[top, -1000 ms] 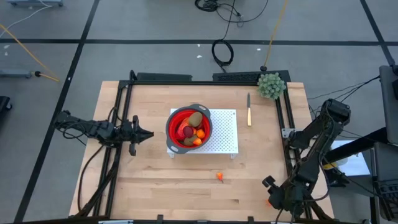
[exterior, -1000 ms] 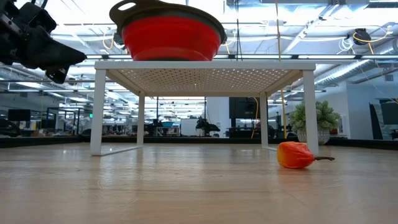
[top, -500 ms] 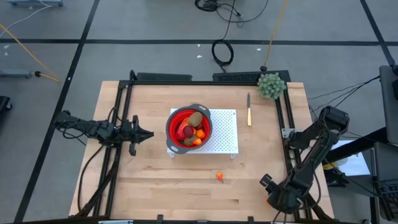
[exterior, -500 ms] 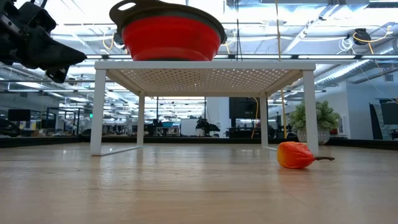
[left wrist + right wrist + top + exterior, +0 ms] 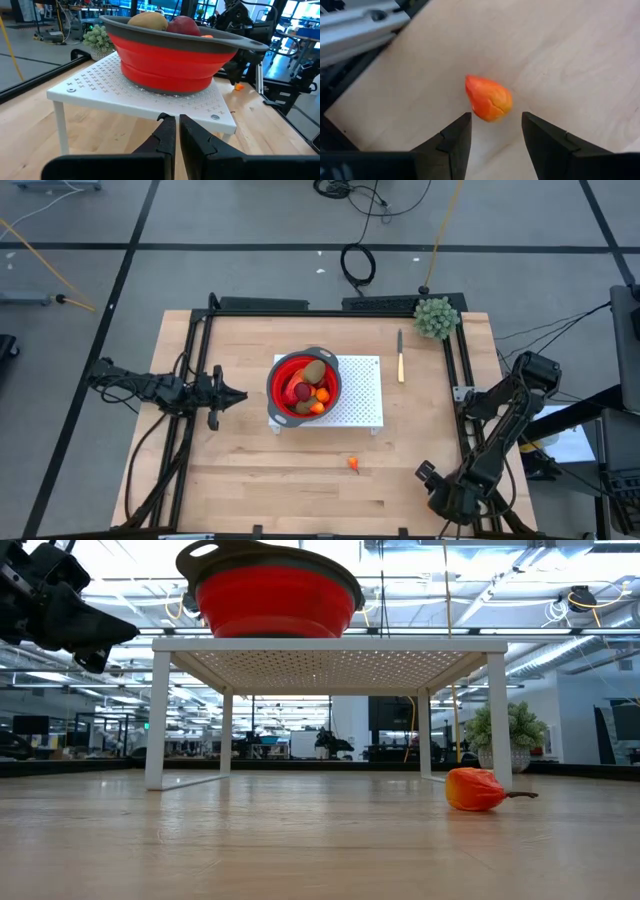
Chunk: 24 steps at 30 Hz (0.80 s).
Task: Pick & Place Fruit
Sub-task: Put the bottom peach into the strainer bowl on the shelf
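A red bowl [image 5: 304,385] holding a brown oval, a dark red ball and orange bits stands on a white perforated rack [image 5: 360,395] at the table's middle. One small orange fruit piece [image 5: 353,464] lies on the wood near the front, also seen in the low view [image 5: 475,789]. Another red-orange fruit piece [image 5: 489,98] lies on the wood at the near right corner. My right gripper [image 5: 495,122] hangs open just above it, pointing steeply down, one finger to each side and neither touching. My left gripper [image 5: 172,120] stands shut and level at the table's left, pointing at the rack.
A green bushy ball [image 5: 437,317] sits at the far right corner, and a wooden-handled knife [image 5: 400,358] lies beside the rack. A black frame rail [image 5: 355,75] runs close to the corner fruit piece. Bare wood stretches along the near edge.
My right gripper has sunk toward the near right corner of the table and rolled a little about its own line. It now covers the fruit piece there in the high view. Nothing else has moved.
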Available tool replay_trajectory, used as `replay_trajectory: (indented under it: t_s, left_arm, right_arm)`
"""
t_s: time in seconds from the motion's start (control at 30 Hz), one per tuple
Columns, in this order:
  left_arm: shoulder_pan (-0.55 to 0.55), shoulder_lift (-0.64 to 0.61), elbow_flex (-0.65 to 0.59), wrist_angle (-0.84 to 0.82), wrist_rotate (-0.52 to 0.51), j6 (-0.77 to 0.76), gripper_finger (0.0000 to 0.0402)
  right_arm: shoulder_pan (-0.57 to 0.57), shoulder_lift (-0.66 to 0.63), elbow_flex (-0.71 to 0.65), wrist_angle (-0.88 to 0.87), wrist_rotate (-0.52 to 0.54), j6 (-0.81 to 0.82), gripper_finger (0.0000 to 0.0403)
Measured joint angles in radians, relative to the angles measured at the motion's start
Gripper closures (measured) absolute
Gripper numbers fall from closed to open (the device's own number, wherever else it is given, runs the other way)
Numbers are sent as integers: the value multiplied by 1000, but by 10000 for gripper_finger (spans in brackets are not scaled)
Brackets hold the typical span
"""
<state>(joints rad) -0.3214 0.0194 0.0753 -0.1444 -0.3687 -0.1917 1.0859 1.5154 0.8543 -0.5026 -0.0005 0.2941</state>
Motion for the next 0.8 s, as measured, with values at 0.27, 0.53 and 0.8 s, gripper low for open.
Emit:
replay_trajectory:
  t_s: [0.27,0.53,0.8]
  left_arm:
    - [0,0,0,0,0,2,380]
    - [0,0,0,0,0,5,380]
    - [0,0,0,0,0,6,380]
  right_arm:
    - [0,0,0,27,3,-50,234]
    - [0,5,-50,121,3,-76,234]
    - [0,4,-57,147,55,-138,234]
